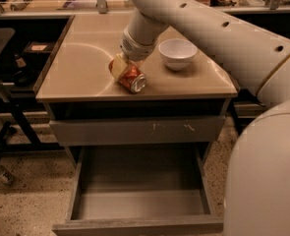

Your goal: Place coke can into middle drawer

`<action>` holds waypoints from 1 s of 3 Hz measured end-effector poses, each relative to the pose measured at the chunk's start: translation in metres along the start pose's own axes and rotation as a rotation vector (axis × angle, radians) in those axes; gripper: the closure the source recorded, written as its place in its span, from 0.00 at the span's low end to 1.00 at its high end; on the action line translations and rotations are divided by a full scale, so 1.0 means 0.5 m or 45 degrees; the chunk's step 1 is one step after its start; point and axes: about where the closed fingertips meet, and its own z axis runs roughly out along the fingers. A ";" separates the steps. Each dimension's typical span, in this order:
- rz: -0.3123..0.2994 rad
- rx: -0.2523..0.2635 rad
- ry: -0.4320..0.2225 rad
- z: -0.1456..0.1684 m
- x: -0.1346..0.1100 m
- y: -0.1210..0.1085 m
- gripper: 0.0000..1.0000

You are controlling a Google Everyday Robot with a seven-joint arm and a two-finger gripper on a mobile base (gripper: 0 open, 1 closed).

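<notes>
The gripper (pixel 124 70) is down on the tan counter (pixel 75 68), near its front edge and a little right of centre; it is closed on the coke can (pixel 134 79), with one pale finger (pixel 117 67) across the middle of the can's upper side and the other finger hidden behind the can. The coke can lies tilted on its side, its silver end turned toward the front right; its lower edge looks to be touching the counter or just above it, and I cannot tell which. The white arm (pixel 208 28) comes in from the upper right and bends down to the wrist straight above the can; the robot's pale body (pixel 267 181) fills the lower right corner.

A white bowl (pixel 177 52) stands upright on the counter just to the right of the can and slightly further back; the two are near each other but apart.

Below the counter there is a dark open slot, then a closed grey drawer front (pixel 137 130) with a few white scratches right of its middle; under that, the middle drawer (pixel 139 200) is pulled well out toward the camera, its bare grey floor and low side walls in plain sight. The can is above on the counter, not in the drawer.

The floor (pixel 21 200) to the left is speckled; dark furniture stands to the left of the counter.
</notes>
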 end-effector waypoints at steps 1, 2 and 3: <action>0.022 0.006 -0.005 -0.023 0.032 0.017 1.00; 0.035 0.011 -0.008 -0.047 0.059 0.037 1.00; 0.093 0.036 -0.004 -0.093 0.129 0.072 1.00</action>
